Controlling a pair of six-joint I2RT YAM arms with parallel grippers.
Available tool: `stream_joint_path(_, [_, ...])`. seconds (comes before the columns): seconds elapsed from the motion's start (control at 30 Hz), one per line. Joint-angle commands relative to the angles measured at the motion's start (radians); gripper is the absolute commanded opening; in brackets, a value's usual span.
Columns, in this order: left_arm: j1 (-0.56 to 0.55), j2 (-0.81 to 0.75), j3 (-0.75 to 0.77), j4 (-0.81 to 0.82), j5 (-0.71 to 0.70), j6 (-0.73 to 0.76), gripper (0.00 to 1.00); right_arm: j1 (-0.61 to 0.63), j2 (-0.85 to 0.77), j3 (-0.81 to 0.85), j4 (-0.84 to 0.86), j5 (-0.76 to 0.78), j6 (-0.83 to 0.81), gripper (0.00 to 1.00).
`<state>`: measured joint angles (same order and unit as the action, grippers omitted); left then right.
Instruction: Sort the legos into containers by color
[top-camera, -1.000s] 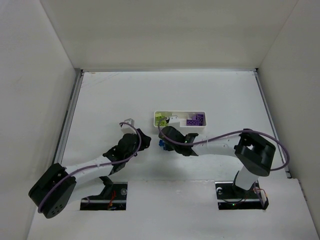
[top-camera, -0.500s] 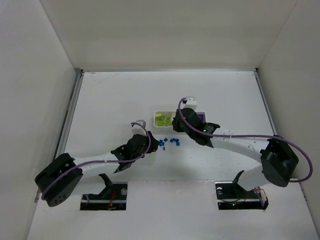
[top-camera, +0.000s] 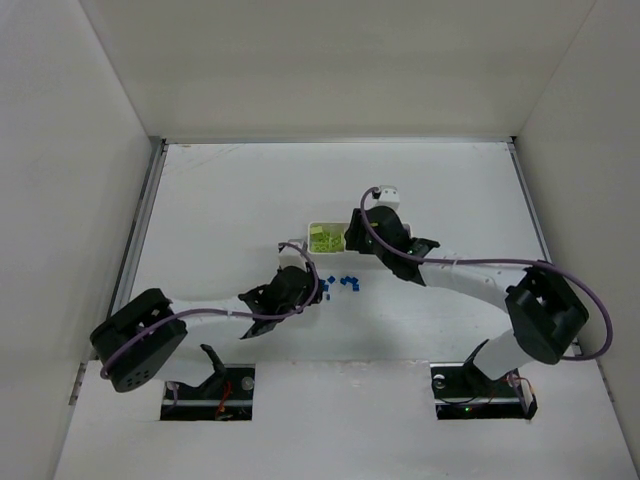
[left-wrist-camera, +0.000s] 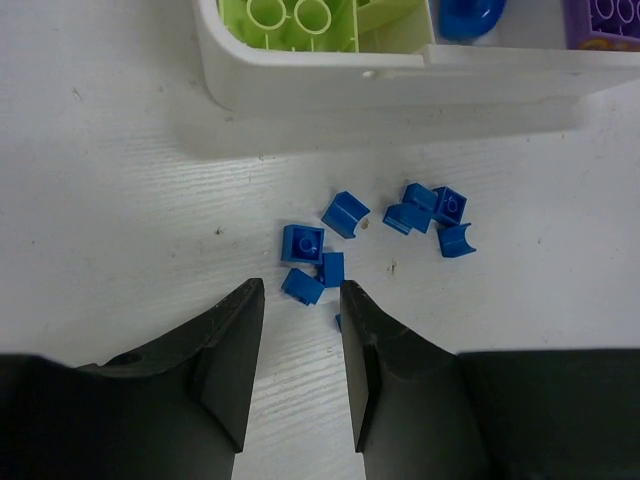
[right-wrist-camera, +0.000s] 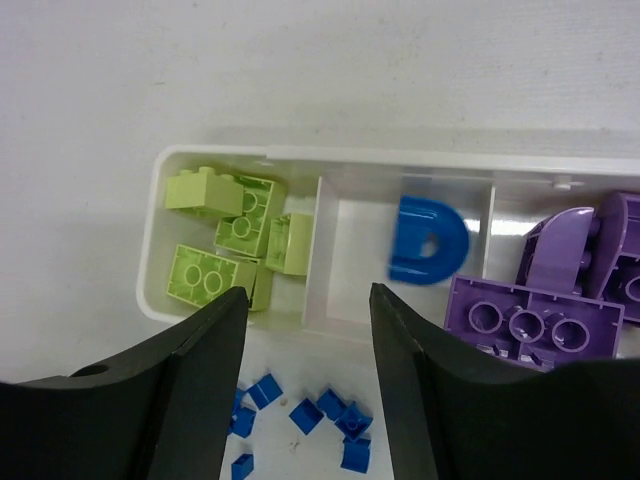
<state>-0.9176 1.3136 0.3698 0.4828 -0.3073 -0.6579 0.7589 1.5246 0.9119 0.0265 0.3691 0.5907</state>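
The white three-part tray holds yellow-green bricks in its left compartment, a blurred blue arch piece in the middle one and purple bricks in the right one. Several tiny blue bricks lie loose on the table in front of the tray. My right gripper is open and empty, above the tray's front wall. My left gripper is open, low over the table, with one blue brick just at its fingertips. In the top view the left gripper is at the pile's left edge.
The right arm crosses over the tray's right half in the top view. The tray's front wall stands just beyond the blue pile. White walls enclose the table on three sides.
My right gripper rose from the blue pile to over the tray and opened; a blue arch piece now lies in the middle compartment. My left gripper reached right to the blue pile.
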Motion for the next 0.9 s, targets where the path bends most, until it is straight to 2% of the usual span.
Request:
stream_joint_path(0.0, [-0.013,0.025,0.053,-0.009,-0.041,0.035,0.33,0.0,-0.075,-0.033,0.075,0.004,-0.009,0.57])
stream_joint_path(0.17, [-0.026,0.085,0.086,-0.013,-0.042,0.055,0.31,0.052,-0.15,-0.137,0.095,0.016,0.018,0.46])
stream_joint_path(0.37, [-0.025,0.151,0.124,-0.013,-0.062,0.07,0.3,0.142,-0.245,-0.234,0.104,0.021,0.06,0.44])
stream_joint_path(0.6, [-0.023,0.194,0.146,-0.015,-0.104,0.083,0.24,0.248,-0.278,-0.309,0.084,0.021,0.139,0.34])
stream_joint_path(0.7, [-0.022,0.205,0.15,-0.027,-0.105,0.083,0.21,0.3,-0.236,-0.317,0.079,0.011,0.15,0.36])
stream_joint_path(0.87, [-0.017,0.182,0.144,-0.03,-0.11,0.076,0.17,0.375,-0.143,-0.275,0.075,0.034,0.155,0.53])
